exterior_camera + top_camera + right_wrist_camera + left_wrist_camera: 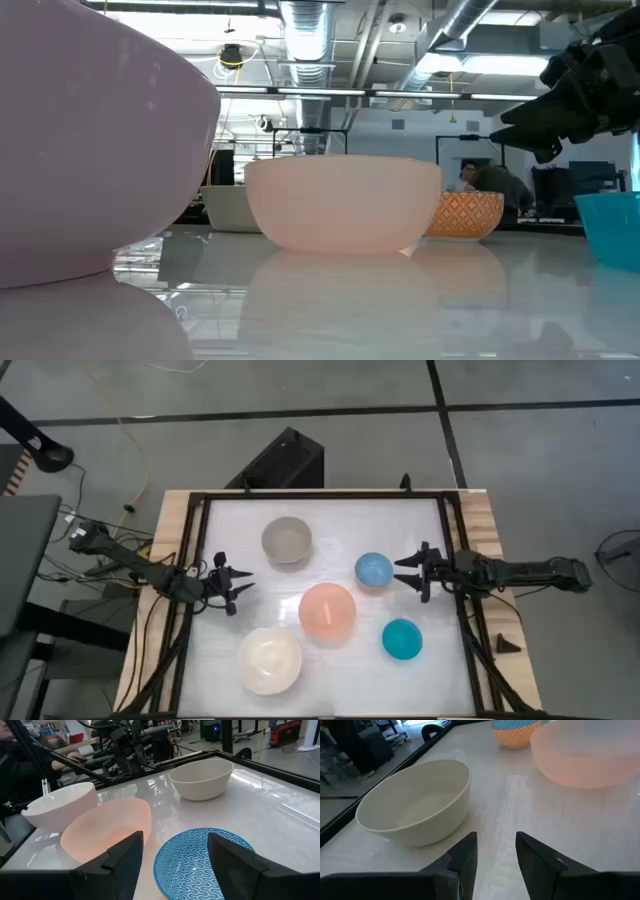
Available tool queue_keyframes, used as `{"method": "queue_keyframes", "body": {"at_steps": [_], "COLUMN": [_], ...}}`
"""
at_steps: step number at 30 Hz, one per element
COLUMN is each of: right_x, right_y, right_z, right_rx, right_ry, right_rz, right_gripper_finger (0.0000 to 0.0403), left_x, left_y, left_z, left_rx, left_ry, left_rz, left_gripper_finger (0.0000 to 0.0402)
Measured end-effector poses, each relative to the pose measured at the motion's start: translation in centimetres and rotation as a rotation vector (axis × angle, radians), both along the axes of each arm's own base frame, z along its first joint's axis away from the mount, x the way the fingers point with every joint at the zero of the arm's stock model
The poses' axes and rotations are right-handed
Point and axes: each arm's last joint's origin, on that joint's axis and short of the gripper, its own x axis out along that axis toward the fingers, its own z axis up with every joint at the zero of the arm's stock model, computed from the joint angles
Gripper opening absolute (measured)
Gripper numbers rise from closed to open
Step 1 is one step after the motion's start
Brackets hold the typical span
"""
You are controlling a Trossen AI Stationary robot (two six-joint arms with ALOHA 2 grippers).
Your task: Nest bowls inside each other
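Five bowls stand upright on their bases on the white table. The grey-beige bowl (287, 540) is at the far middle and the light blue bowl (373, 570) to its right. The salmon-pink bowl (328, 612) is in the centre, the teal bowl (402, 639) near right and the cream-white bowl (269, 659) near left. My right gripper (408, 572) is open just right of the light blue bowl (200, 865), above its rim, and touches nothing. My left gripper (236, 586) is open at the left, facing the gap between the grey-beige and salmon-pink bowls and holding nothing.
A black frame (320, 495) runs around the table top. A dark box (283, 460) sits on the floor beyond the far edge. Bare table lies between the left gripper and the salmon-pink bowl (585, 755). A person sits in the room behind the table (470, 178).
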Motion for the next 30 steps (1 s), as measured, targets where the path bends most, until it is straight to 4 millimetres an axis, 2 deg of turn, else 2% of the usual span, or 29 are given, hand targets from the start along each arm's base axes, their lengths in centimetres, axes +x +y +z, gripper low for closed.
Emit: {"method": "queue_keyframes", "body": {"at_steps": [6,10,16,20,24,27,30], "right_x": [0.0,0.0,0.0,0.1,0.0,-0.1,-0.4], "right_y": [0.0,0.0,0.0,-0.2,-0.7,-1.0,-1.0], "right_z": [0.0,0.1,0.2,0.9,2.0,2.9,5.1], "right_rx": [-0.003,-0.105,-0.069,0.022,0.146,0.123,0.107], "right_ry": [0.000,0.010,-0.010,-0.100,-0.243,-0.301,-0.481], "right_rz": [0.000,0.014,0.007,-0.046,-0.198,-0.238,-0.228], "right_gripper_finger": [0.0255,0.0255,0.0255,0.0255,0.0255,0.0255,0.0255], "left_x": [0.0,0.0,0.0,0.0,0.0,0.0,0.0], "left_y": [0.0,0.0,0.0,0.0,0.0,0.0,0.0], "left_z": [0.0,0.0,0.0,0.0,0.0,0.0,0.0], "left_rx": [0.000,0.000,0.000,0.000,0.000,0.000,0.000], "left_ry": [0.000,0.000,0.000,0.000,0.000,0.000,0.000], "left_rz": [0.000,0.000,0.000,0.000,0.000,0.000,0.000], "left_gripper_finger": [0.0125,0.0125,0.0125,0.0125,0.0125,0.0125,0.0125]}}
